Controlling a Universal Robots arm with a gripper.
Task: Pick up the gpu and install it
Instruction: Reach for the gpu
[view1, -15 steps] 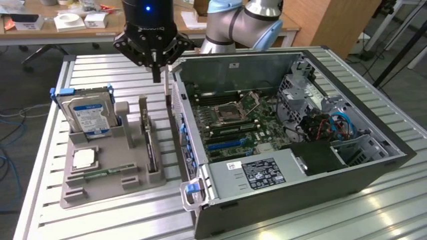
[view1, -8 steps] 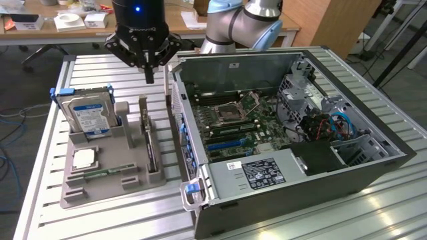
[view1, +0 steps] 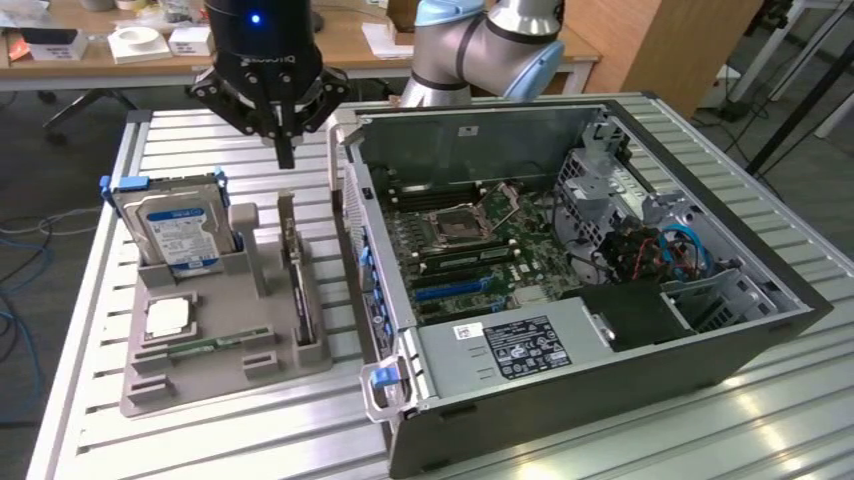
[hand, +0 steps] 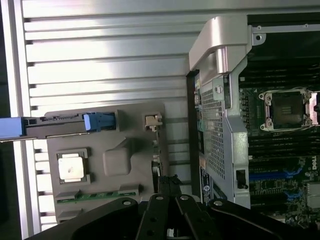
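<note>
The gpu (view1: 296, 290) stands on edge in a slot of the grey holder tray (view1: 267, 360), a thin dark card with a pale bracket at its far end. My gripper (view1: 284, 152) hangs above the far end of that tray, fingers shut together with nothing between them, clear of the card. In the wrist view the gpu (hand: 156, 150) appears edge-on just ahead of my gripper (hand: 169, 187). The open computer case (view1: 747, 330) lies on the exterior view's right, its motherboard (view1: 467, 240) exposed, with blue slots (view1: 447, 290) near the front.
In the same tray stand a silver hard drive with a blue label (view1: 180, 235), a square processor chip (view1: 167, 318) and a green memory stick (view1: 200, 347). The case's rear wall (view1: 358, 230) rises close beside the tray. Everything rests on a slatted metal table (view1: 187, 150).
</note>
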